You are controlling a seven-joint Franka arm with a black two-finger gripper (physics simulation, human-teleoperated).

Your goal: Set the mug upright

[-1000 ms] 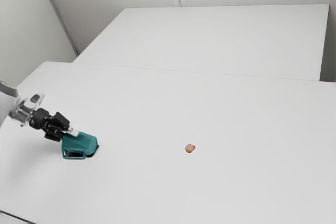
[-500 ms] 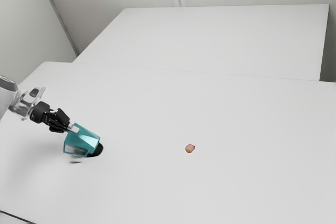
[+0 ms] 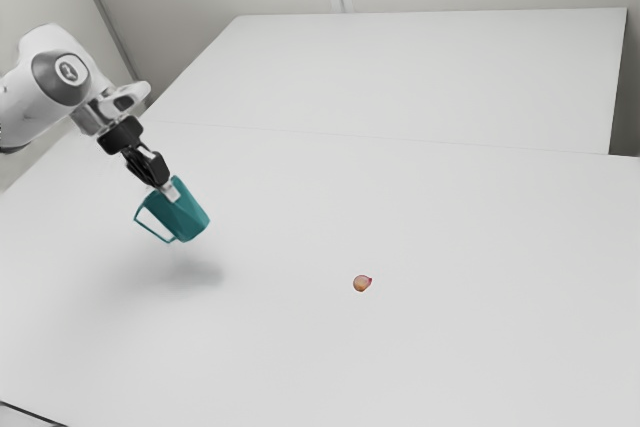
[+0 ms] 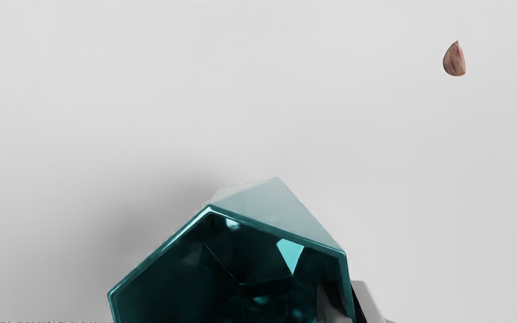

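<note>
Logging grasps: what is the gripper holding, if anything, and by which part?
The teal mug, by its wall at the rim, one finger inside, one outside.

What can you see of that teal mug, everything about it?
The mug is glossy teal, with flat-faceted sides, an angular rim and an open, angular loop handle on the exterior view's left. It looks like glazed ceramic or metal. It hangs tilted above the table, casting a soft shadow. The end effector pinches its wall near the rim, one finger inside, one outside.
</note>
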